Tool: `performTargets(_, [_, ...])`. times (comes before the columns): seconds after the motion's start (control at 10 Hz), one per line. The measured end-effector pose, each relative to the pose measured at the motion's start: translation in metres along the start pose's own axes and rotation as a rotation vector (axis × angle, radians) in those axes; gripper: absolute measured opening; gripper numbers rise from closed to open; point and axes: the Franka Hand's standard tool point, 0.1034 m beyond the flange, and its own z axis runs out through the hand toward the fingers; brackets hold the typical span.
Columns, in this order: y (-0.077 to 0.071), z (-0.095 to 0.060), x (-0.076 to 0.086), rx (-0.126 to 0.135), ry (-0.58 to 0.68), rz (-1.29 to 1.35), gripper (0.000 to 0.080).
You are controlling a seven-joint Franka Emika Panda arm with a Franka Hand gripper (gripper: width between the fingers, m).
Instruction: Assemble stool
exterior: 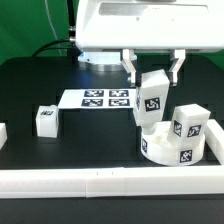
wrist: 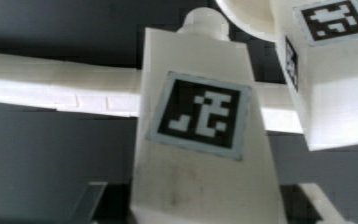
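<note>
Holding a leg (exterior: 152,98) clamped between its fingers, the gripper (exterior: 153,80) hung over the seat (exterior: 165,153) at its ten o'clock; I couldn't tell if they touched. I judged this the second fitting, since a fitted leg (exterior: 190,125) stood at two o'clock. Next: square it and press down. A spare leg (exterior: 45,120) lay at nine o'clock on the black tabletop (exterior: 70,155), green backdrop (exterior: 25,25) behind.

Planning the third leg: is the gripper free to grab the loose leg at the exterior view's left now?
Probably not yet: the gripper is shut on a second leg above the seat. The loose leg itself stands apart with nothing around it.
</note>
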Motion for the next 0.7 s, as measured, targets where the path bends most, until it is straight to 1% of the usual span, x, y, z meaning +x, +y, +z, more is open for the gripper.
performTargets(0.1, [0.0,0.0,0.0,0.0,0.0,-0.002,0.0324])
performTargets(0.2, [-0.003,-0.004,0.003,-0.006,0.045,-0.07,0.0324])
performTargets(0.3, [-0.008,-0.007,-0.002,-0.009,0.076,-0.116,0.0324])
performTargets(0.4, [-0.013,-0.008,-0.01,-0.007,0.08,-0.13,0.0324])
performTargets(0.5, [-0.011,-0.011,-0.018,-0.013,0.098,-0.151,0.0324])
performTargets(0.6, [-0.007,-0.01,-0.023,-0.017,0.097,-0.148,0.0324])
performTargets(0.7, [-0.008,-0.01,-0.022,-0.016,0.097,-0.15,0.0324])
